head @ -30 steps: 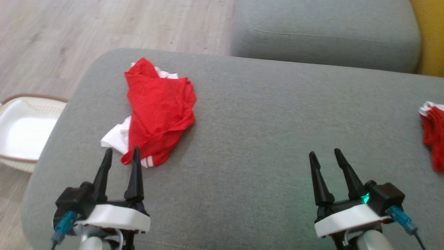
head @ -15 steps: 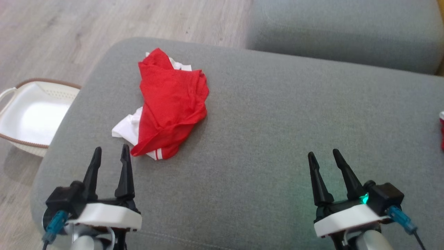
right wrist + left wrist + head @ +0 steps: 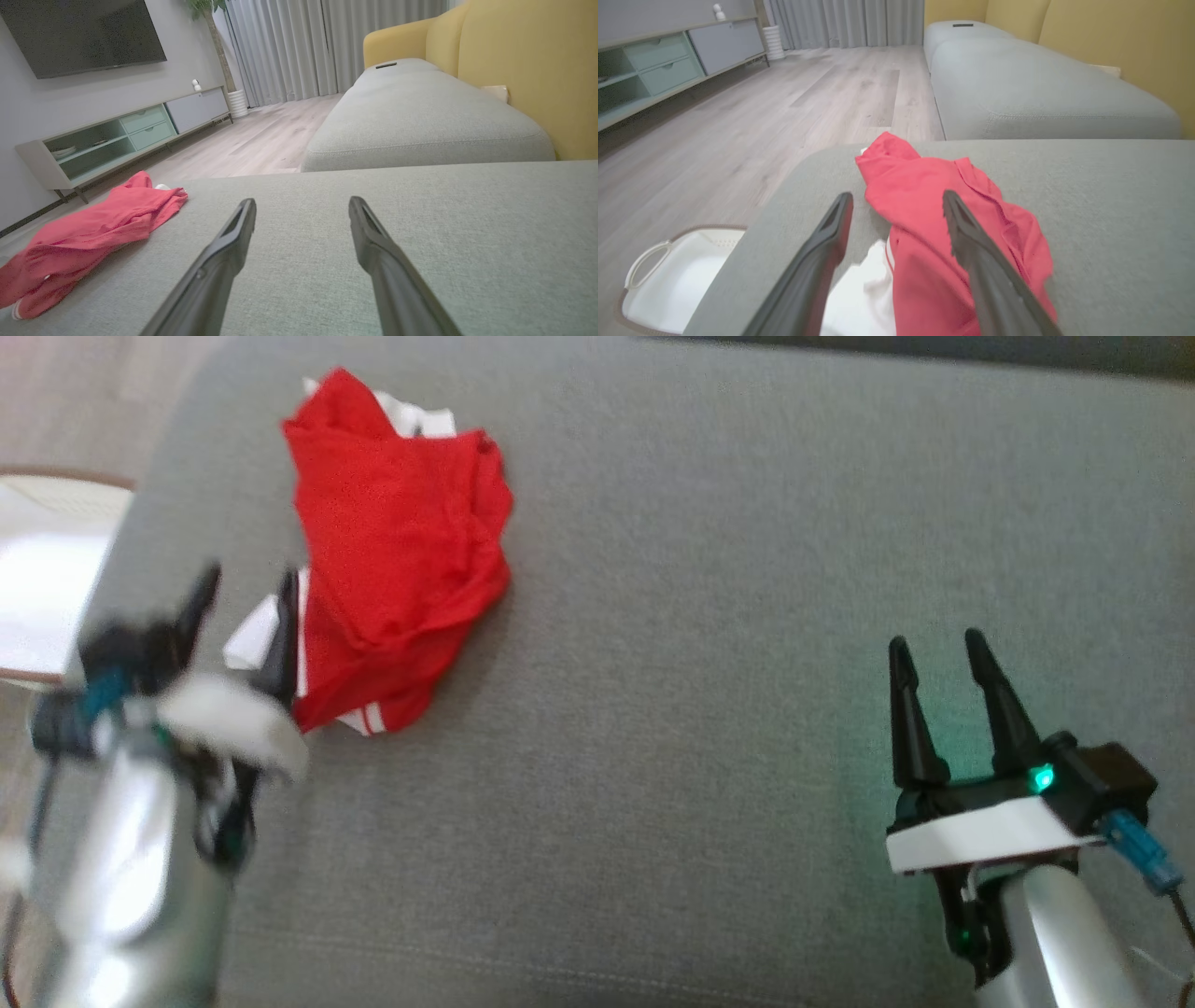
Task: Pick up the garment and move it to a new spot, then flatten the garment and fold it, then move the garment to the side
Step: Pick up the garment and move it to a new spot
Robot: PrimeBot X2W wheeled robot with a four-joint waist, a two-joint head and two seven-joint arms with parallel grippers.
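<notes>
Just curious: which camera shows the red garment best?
Head view: nearly the whole red garment, seen from above. Left wrist view: its own fingers cross it. Right wrist view: low, off to the side.

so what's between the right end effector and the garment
Only bare grey cushion lies between the right end effector and the garment. The head view shows that stretch, and the right wrist view agrees.

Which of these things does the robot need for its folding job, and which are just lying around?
For the job:
- red and white garment
- left tool, open, close to the garment
- right tool, open, over bare cushion
- grey cushion that the garment lies on

Just lying about:
- white basket on the floor
- TV cabinet
- curtains
</notes>
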